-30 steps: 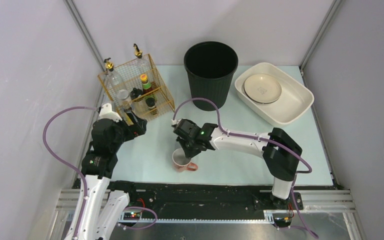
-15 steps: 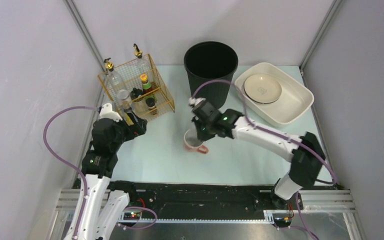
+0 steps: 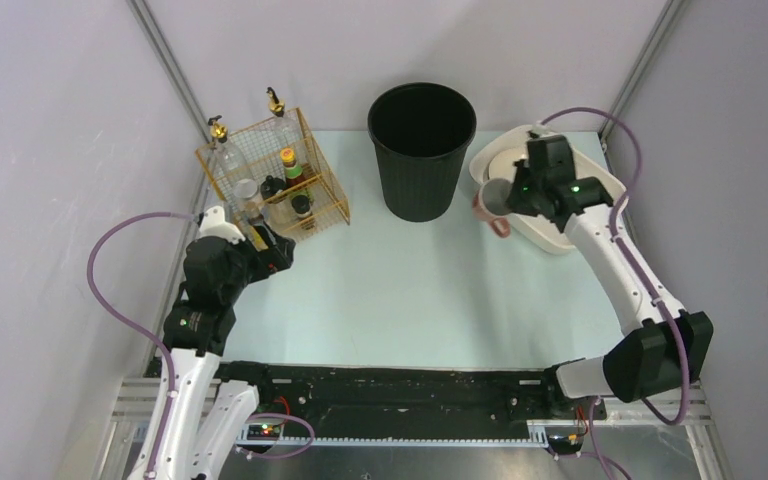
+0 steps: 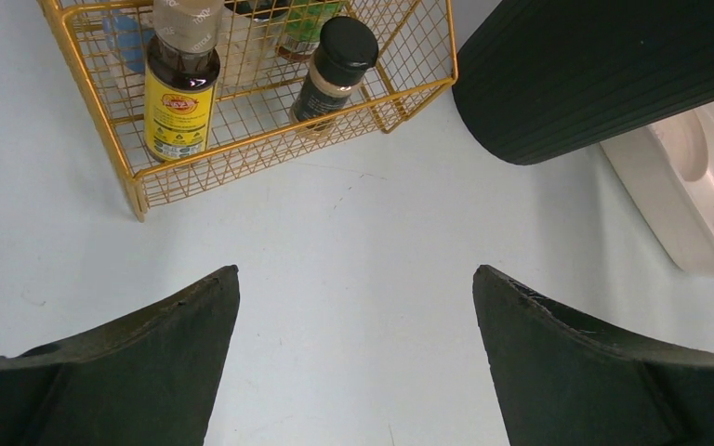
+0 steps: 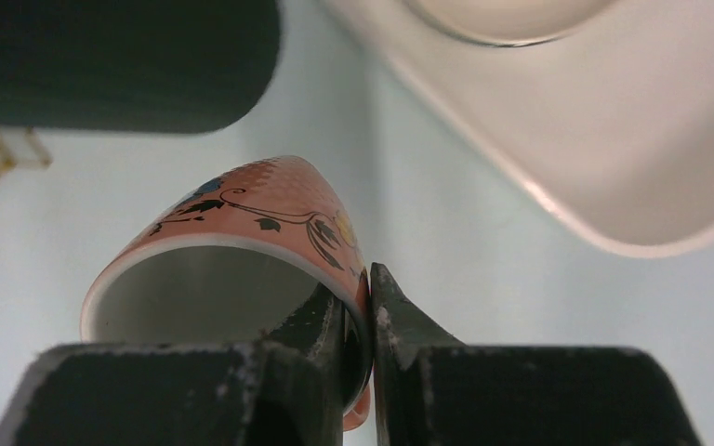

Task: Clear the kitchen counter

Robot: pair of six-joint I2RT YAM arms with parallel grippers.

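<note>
Top: our right gripper [image 3: 506, 196] pinches a pink mug [image 3: 489, 204] above the far right of the counter [image 3: 410, 290], beside the left rim of the white basin [image 3: 615, 192]; open counter runs to the front edge | Left wrist: left gripper [image 4: 355, 279] gapes wide over counter, before the wire basket [image 4: 270, 139] | Right wrist: fingers [image 5: 395, 321] clamp the mug's wall.

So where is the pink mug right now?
Top view, back right: the pink mug is pinched by its rim in the right hand, between the black bin and the left edge of the white basin.
</note>
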